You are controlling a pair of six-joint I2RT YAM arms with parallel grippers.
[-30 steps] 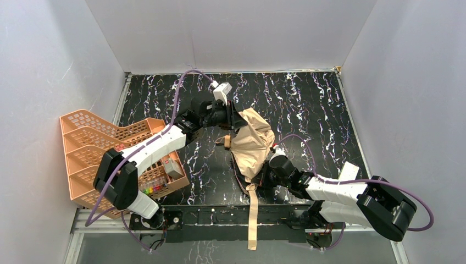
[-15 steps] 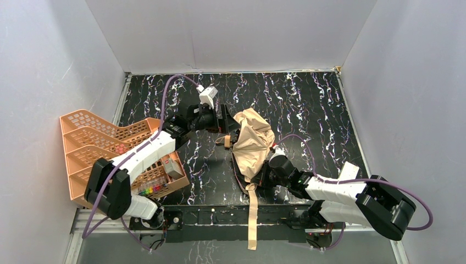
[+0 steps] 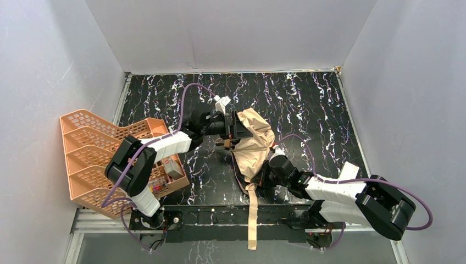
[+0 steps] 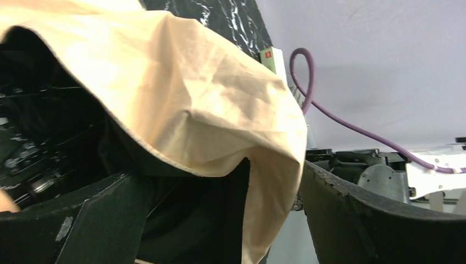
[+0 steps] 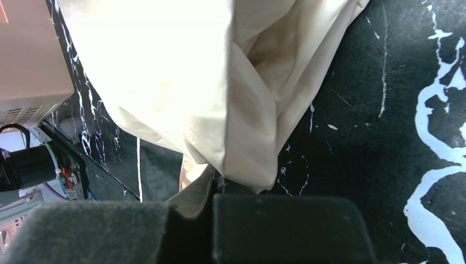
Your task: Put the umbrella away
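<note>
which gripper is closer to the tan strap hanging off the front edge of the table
Right. The right gripper sits at the umbrella's near end, beside the top of the strap; the left gripper is at its far end.

We see the umbrella [image 5: 165, 82] bunched in pale tan folds, one fold pinched between the dark pads of the right claw [image 5: 212, 199]. Beneath it lies the black, white-veined table [image 5: 384, 137].

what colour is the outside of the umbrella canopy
Plain tan-beige, no pattern. The umbrella shows it best in the left wrist view, where the black underside also shows.
</note>
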